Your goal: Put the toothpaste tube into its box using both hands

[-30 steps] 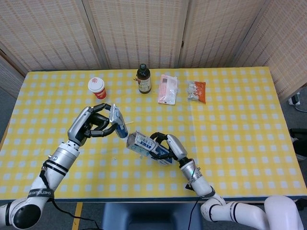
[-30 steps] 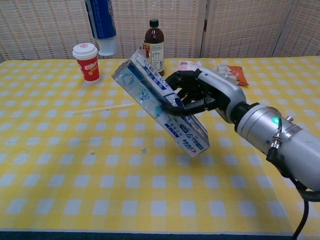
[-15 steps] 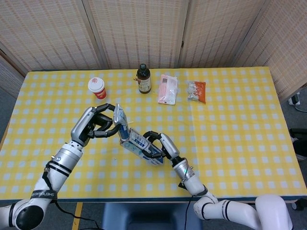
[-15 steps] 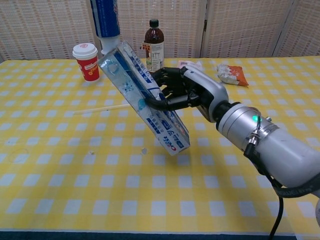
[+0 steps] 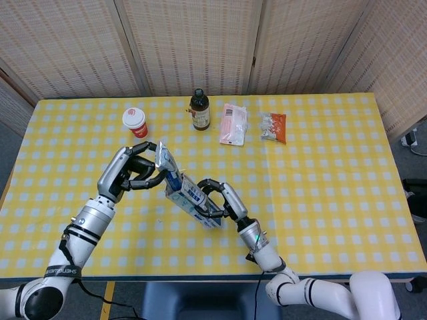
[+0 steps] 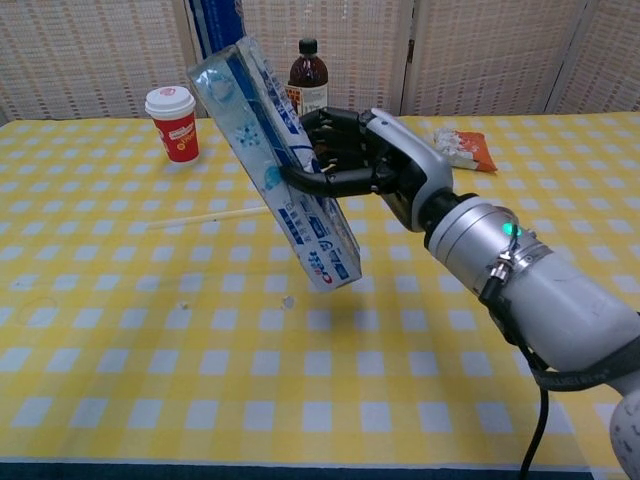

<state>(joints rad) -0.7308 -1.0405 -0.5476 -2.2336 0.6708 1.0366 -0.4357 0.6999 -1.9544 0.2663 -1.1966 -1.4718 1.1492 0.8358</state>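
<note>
Right robot hand (image 6: 360, 160) grips the box (image 6: 275, 165) around its middle, holding it tilted above the worktop (image 6: 320, 400), open end up and toward the left side. Left robot hand (image 5: 137, 172) pinches the toothpaste tube (image 5: 165, 163) by its upper part. In the head view the tube's lower end meets the box mouth; we judge insertion is just starting.

To do this step well, we reckon:
- line the tube's long axis up with the box's axis before pushing
- keep the right robot hand firm but not crushing, since cardboard walls cave easily
- feed the tube in with the left robot hand and release only once most of it is inside

Hard to read:
- chest view cuts the tube off at the top edge; only a blue strip (image 6: 215, 20) shows behind the box
- left robot hand is absent from the chest view
- we cannot tell whether the tube tip is inside the mouth or only resting on it
- box flaps cannot be made out

Far side of the worktop, well apart: red cup (image 5: 135, 122), brown bottle (image 5: 200, 110), two snack packets (image 5: 233, 123).
</note>
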